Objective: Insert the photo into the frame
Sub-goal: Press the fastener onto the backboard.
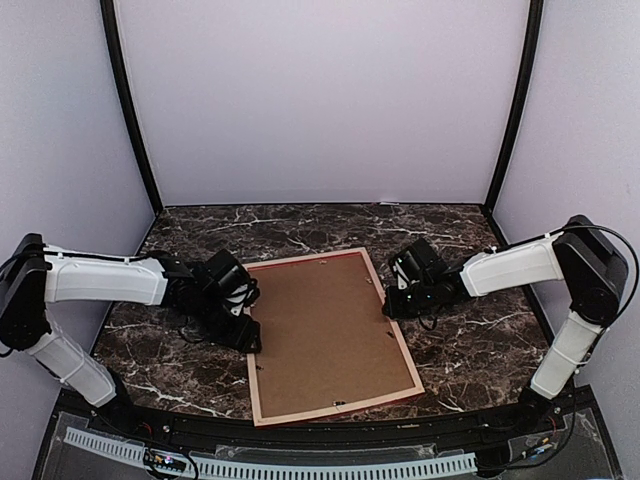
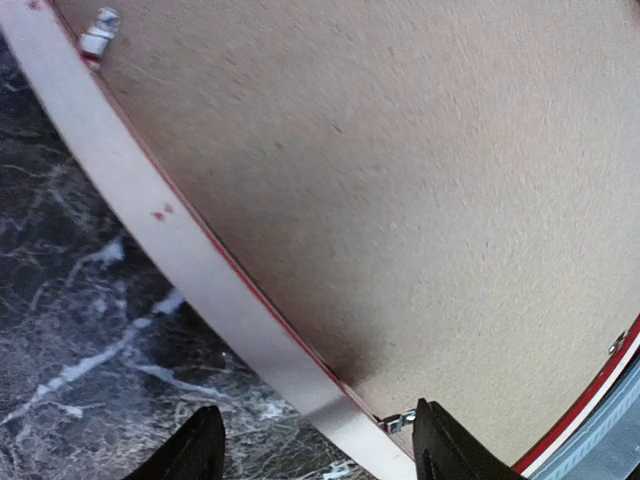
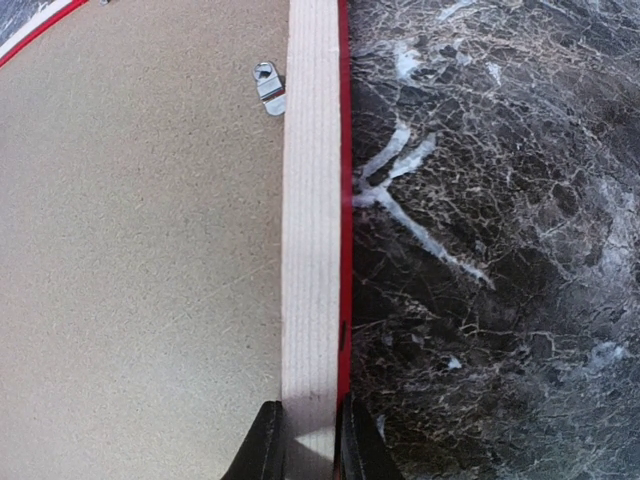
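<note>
Frame (image 1: 335,408) lies flat on table (image 1: 470,350), back up, centred between the two arms, long sides running near to far. Board (image 1: 325,335) sits inside the frame. Left gripper (image 1: 249,336) is at the frame's left rail, about midway along. It straddles the rail, with one finger over the table outside and the other over the board. Right gripper (image 1: 392,303) is at the right rail, far half, with a finger against each side of the rail. Clip (image 3: 268,87) lies on the board, just inside the right rail.

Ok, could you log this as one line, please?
red-edged wooden frame face-down, brown board inside | left gripper open | right gripper clamping frame rail
</note>
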Controlling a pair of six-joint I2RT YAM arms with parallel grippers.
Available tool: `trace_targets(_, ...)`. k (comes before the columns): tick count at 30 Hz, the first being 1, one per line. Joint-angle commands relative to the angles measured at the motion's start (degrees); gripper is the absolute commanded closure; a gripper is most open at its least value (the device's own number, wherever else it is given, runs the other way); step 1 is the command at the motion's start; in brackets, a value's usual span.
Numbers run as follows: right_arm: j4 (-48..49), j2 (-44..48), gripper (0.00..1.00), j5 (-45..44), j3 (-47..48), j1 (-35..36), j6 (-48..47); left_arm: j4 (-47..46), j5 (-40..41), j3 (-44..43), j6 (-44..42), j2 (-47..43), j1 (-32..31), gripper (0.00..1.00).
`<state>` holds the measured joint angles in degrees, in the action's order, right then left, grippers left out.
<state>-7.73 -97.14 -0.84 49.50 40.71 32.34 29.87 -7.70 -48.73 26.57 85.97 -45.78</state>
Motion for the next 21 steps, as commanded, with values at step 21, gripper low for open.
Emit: trace_targets(21,1.0,-0.1,0.93,4.2,-4.1,1.9,4.6,-6.3,3.7,-5.0,-1.8,9.1,6.8,0.58)
